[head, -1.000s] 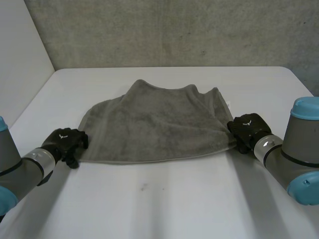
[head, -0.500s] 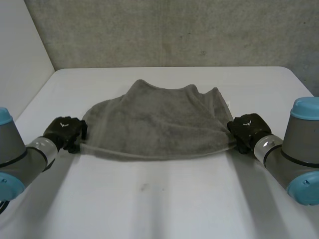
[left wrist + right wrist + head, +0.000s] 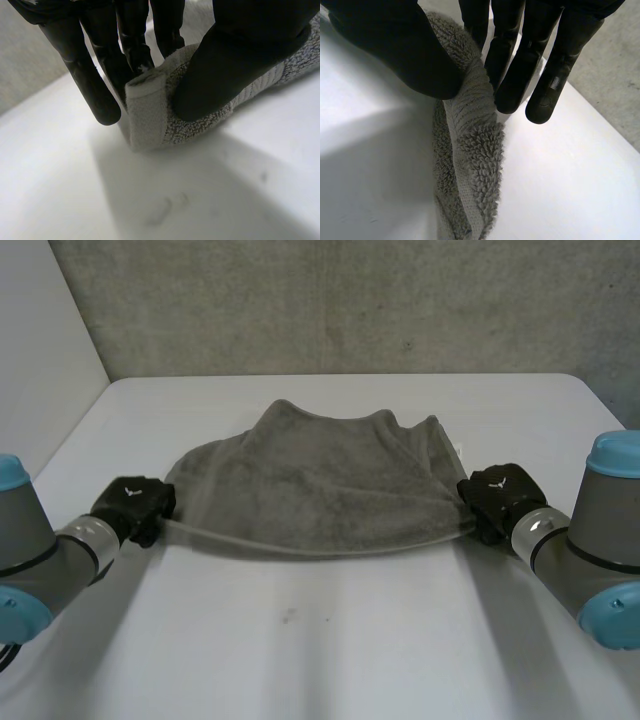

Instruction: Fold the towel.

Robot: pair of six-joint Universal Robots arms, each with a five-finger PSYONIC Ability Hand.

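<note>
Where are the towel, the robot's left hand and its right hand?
towel point(image 3: 320, 475): head view, middle of the grey cloth.
left hand point(image 3: 133, 502): head view, back of the hand.
right hand point(image 3: 497, 495): head view, back of the hand.

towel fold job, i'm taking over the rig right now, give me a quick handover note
Left hand: shut on the towel, near left corner pinched between thumb and fingers.
Right hand: shut on the towel, near right corner pinched the same way.
Towel: grey, on the white table. Its near edge is strung between the two hands and sags in the middle; the far part lies rumpled on the table.
Done: both near corners are grasped.
Left: no fold is made yet. Probably carry the near edge over to the far edge, lay it down, release and smooth it.
</note>
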